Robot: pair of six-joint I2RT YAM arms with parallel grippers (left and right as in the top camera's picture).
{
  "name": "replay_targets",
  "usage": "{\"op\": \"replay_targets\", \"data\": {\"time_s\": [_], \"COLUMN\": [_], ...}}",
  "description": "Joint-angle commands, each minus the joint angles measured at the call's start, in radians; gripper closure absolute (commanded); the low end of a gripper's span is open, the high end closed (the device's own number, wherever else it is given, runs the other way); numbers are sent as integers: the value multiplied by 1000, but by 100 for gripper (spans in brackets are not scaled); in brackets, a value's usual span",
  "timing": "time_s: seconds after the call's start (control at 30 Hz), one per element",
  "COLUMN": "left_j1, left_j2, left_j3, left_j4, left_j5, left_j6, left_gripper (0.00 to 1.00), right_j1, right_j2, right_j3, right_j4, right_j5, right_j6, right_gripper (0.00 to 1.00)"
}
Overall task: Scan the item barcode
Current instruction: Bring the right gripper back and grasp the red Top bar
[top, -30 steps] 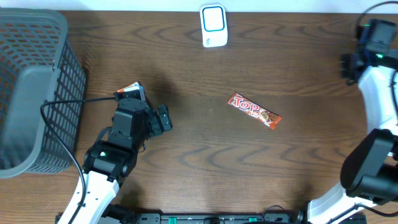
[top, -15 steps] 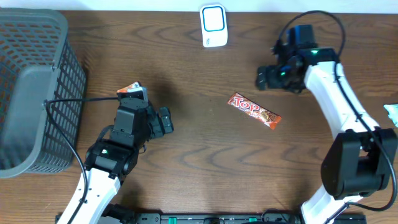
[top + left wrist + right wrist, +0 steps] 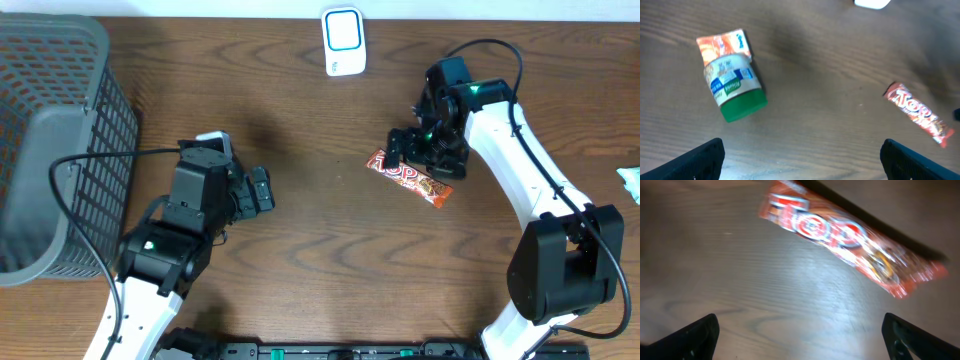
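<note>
A red "Top" candy bar (image 3: pixel 432 188) lies flat on the wooden table right of centre; it also shows in both wrist views (image 3: pixel 920 114) (image 3: pixel 850 232). My right gripper (image 3: pixel 420 155) hovers over the bar's left end, open, with only bare table between its fingertips (image 3: pixel 800 337). The white scanner (image 3: pixel 343 40) with a blue screen stands at the table's far edge. My left gripper (image 3: pixel 258 190) is left of centre, open and empty (image 3: pixel 801 160). A bottle with a green cap (image 3: pixel 732 87) lies on its side ahead of it.
An orange packet (image 3: pixel 722 42) lies against the bottle; it is hidden in the overhead view. A grey mesh basket (image 3: pixel 60 150) fills the left side. Something white (image 3: pixel 630 180) sits at the right edge.
My right arm has swung in from the far right edge and come down over the candy bar's left end. The left arm has shifted slightly. Both grippers stay open.
</note>
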Motion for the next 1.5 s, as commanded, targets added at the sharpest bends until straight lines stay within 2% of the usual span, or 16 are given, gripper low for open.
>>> {"op": "replay_targets", "data": {"time_s": [0.0,0.07,0.17,0.33,0.47,0.6,0.83,1.0,1.07,1.17,1.23,1.3,1.33,1.47], "left_j1": [4,4,4,2,2,2,1,1,2,1,1,2,2,2], "left_j2": [-23,-26,-24,4,44,95,171,206,214,217,217,217,217,217], "left_j3": [31,31,31,29,28,28,28,28,28,28,28,28,28,28], "left_j4": [-15,-25,-53,-98,-101,-97,-110,-110,-110,-111,-111,-111,-111,-118], "left_j5": [2,2,2,15,33,36,40,40,40,40,40,40,40,40], "left_j6": [15,14,14,13,14,14,10,10,10,10,10,10,10,10], "left_gripper": [0,0,0,0,0,0,0,0,0,0,0,0,0,0], "right_j1": [1,0,-30,-185,-278,-311,-312,-312,-312,-312,-311,-312,-311,-311], "right_j2": [5,5,5,5,5,5,5,6,6,6,6,6,6,6], "right_j3": [-2,-9,-38,-172,-306,-420,-575,-658,-673,-678,-678,-678,-678,-676], "right_j4": [-8,-19,-34,-30,24,166,425,594,621,631,633,640,650,718], "right_j5": [169,166,100,-65,-152,-228,-238,-208,-163,-100,-61,-39,-32,-40], "right_j6": [91,30,25,92,92,97,268,331,354,365,365,365,365,339], "right_gripper": [2,1,1,1,1,1,1,4,12,33,53,91,99,99]}}
